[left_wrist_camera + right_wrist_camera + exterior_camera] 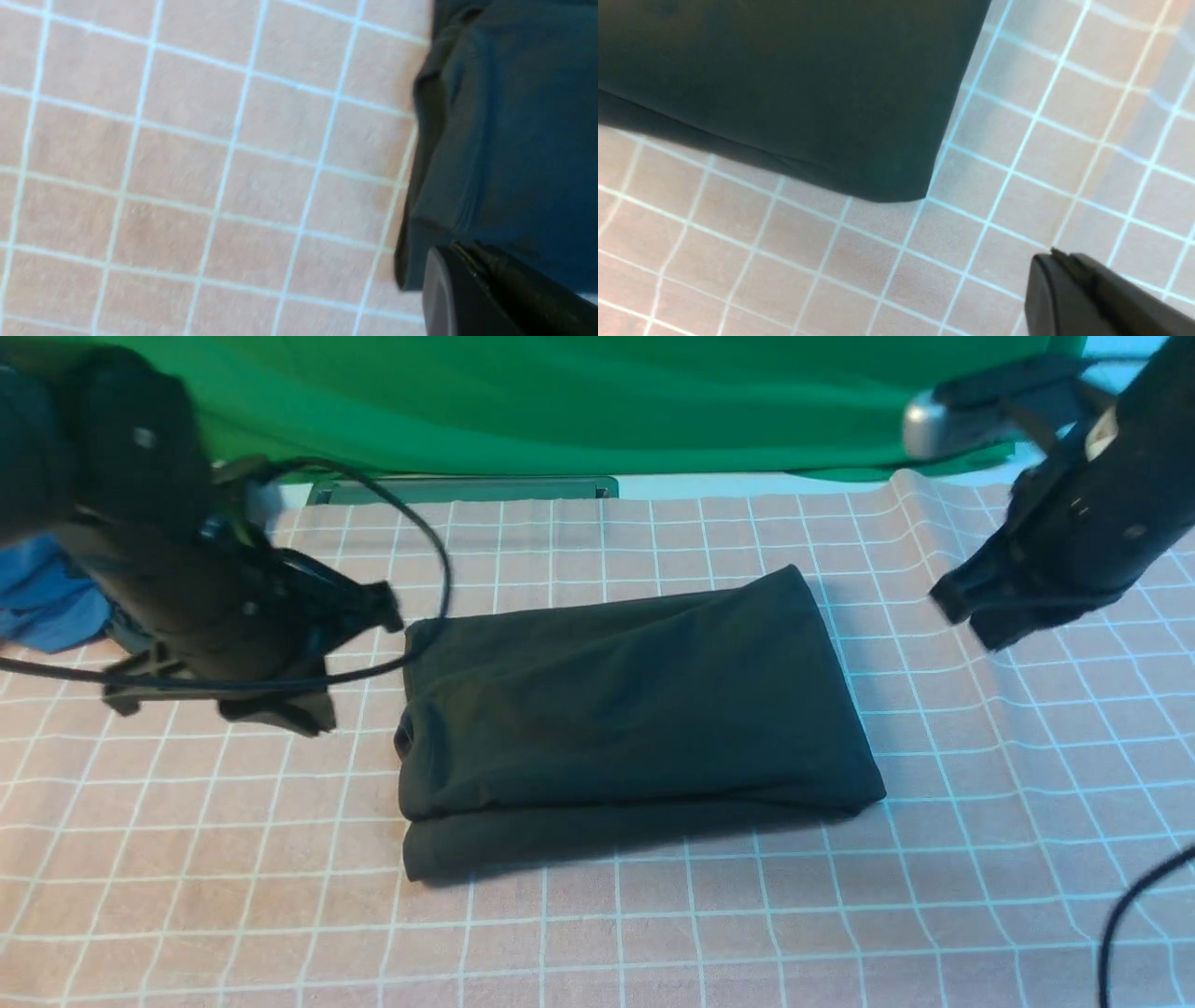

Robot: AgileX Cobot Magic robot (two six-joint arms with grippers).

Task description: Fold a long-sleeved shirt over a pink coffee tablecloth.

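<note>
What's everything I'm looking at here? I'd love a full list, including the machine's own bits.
folded black cotton long-sleeved shirt: one, black, a neat rectangle in the middle of the tablecloth
dusty-pink tablecloth with white grid lines: one, pink and white, spread over the whole table
plain green backdrop cloth: one, bright green, hanging behind the table
blue garment: one, blue, at the far left edge, partly hidden by the left arm
left gripper: one, black, shut and empty, just left of the shirt
right gripper: one, black, shut and empty, raised to the right of the shirt
black cables: two, one looping from the left arm, one at the lower right edge
</note>
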